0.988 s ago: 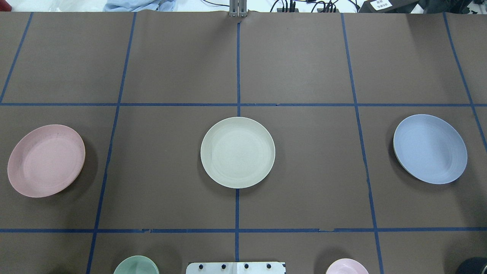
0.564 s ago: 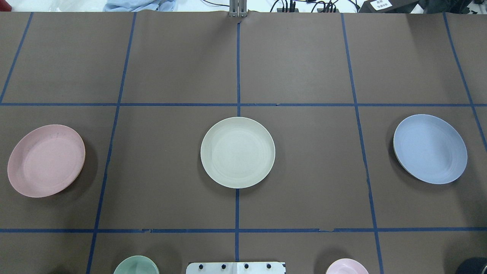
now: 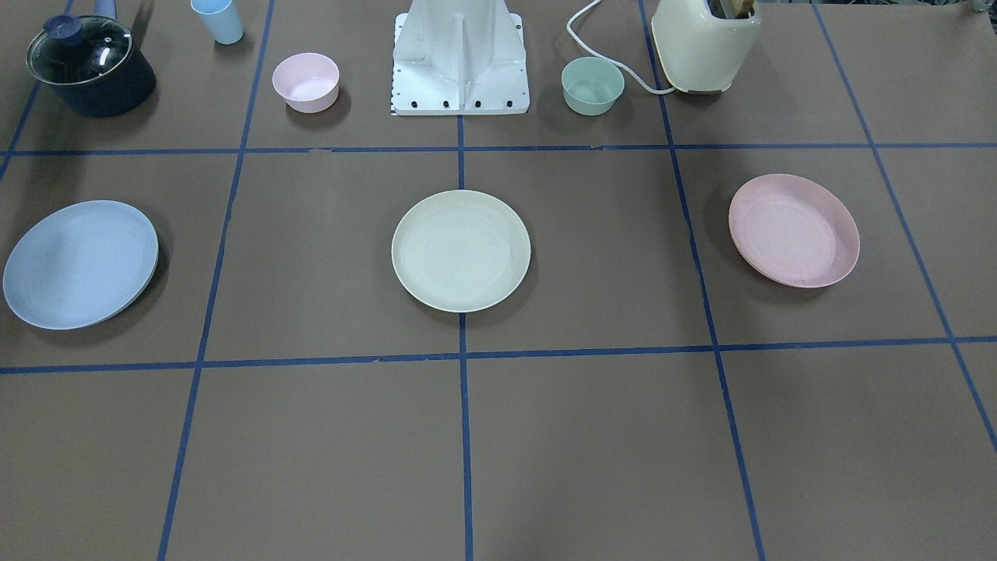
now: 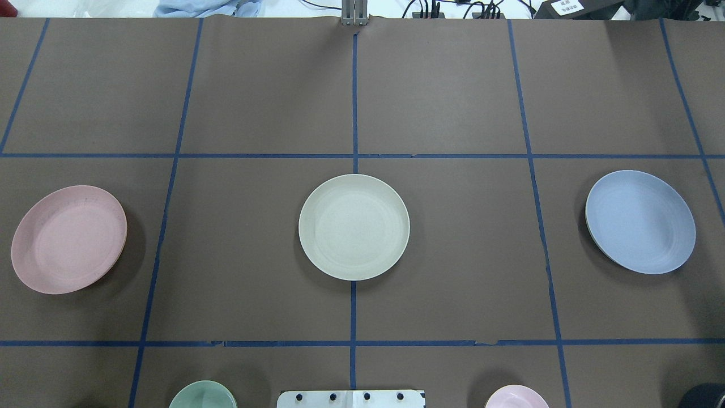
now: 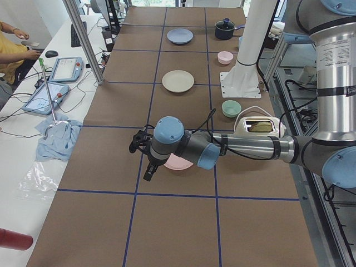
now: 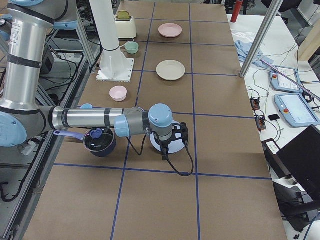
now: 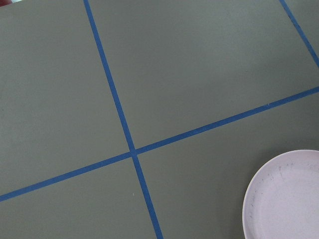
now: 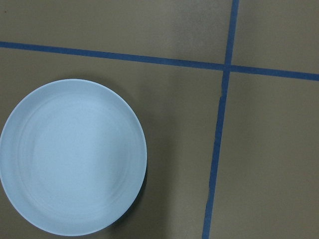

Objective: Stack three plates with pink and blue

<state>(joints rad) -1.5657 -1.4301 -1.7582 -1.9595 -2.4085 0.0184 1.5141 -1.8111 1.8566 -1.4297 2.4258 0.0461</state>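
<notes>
Three plates lie apart in a row on the brown table. The cream plate (image 4: pixel 354 226) is at the centre. The pale pink plate (image 4: pixel 69 239) is on the robot's left, and its edge shows in the left wrist view (image 7: pixel 286 199). The light blue plate (image 4: pixel 640 222) is on the robot's right and shows in the right wrist view (image 8: pixel 72 157). My left gripper (image 5: pixel 143 159) hovers above the table beside the pink plate (image 5: pixel 179 163). My right gripper (image 6: pixel 175 141) hovers over the blue plate. Only the side views show the grippers, and both are wide open.
Near the robot base (image 3: pixel 461 58) stand a small pink bowl (image 3: pixel 305 82), a mint-green bowl (image 3: pixel 593 86), a cream toaster (image 3: pixel 705 43), a dark lidded pot (image 3: pixel 89 66) and a blue cup (image 3: pixel 218 19). Blue tape lines grid the table.
</notes>
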